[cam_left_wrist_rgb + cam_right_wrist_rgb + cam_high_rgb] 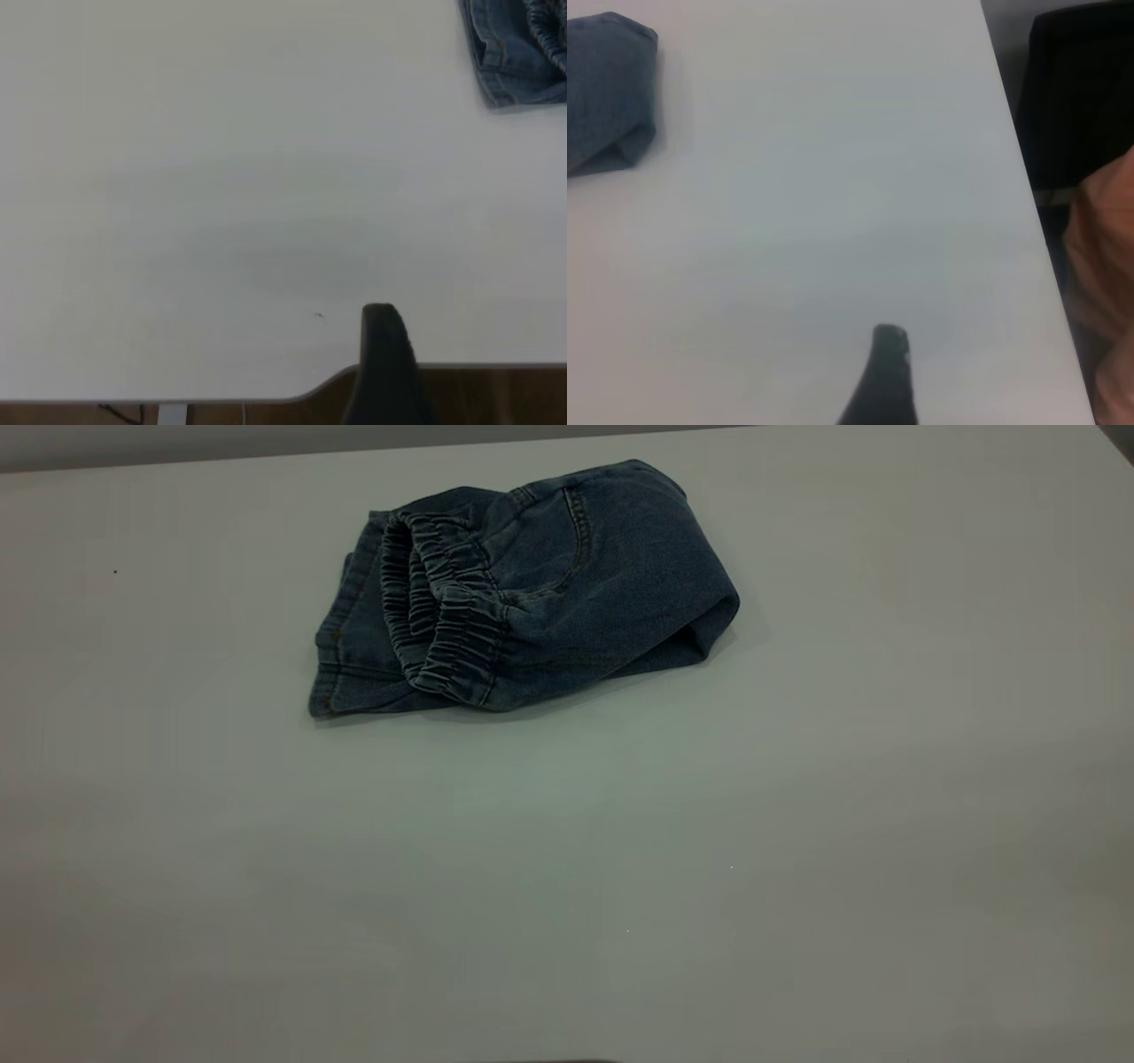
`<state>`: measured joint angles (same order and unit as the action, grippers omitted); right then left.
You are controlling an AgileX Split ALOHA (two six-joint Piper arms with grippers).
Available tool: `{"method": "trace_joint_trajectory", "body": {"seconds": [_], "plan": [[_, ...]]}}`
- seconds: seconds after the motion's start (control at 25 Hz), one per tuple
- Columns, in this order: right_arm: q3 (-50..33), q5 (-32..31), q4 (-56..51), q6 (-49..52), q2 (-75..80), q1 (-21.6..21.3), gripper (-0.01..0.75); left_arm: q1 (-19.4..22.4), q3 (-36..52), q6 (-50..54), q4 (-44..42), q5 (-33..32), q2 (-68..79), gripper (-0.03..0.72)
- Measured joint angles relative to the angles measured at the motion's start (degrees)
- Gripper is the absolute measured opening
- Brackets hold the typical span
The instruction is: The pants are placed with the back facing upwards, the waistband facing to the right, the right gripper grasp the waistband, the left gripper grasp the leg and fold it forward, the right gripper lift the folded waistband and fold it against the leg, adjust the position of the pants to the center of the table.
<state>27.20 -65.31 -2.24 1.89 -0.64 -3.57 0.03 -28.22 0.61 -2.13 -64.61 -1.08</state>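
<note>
The pants [523, 593] lie folded into a compact blue denim bundle on the table [620, 850], left of centre toward the far edge. The ruched waistband [447, 615] is folded over on top and faces left, with a back pocket seam beside it. Hemmed leg ends [341, 646] stick out under it at the left; the leg's print is hidden. Neither arm appears in the exterior view. The left gripper [383, 354] hovers over the table's near edge, far from the pants' corner [518, 53]. The right gripper [886, 372] is over bare table, well away from the pants [607, 88].
The table's edge [221, 400] runs below the left gripper, with brown floor beyond it. In the right wrist view, a dark object [1081, 88] and a peach-coloured shape [1103, 266] sit past the table's side edge [1028, 195].
</note>
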Motion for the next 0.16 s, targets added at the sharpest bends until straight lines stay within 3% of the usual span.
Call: {"method": "trace_joint_trajectory", "body": {"seconds": [0.16], "plan": [[0.00, 0.00, 0.00, 0.00, 0.00, 0.00, 0.584, 0.00, 0.00, -0.05, 0.00, 0.00, 0.00, 0.442]]}}
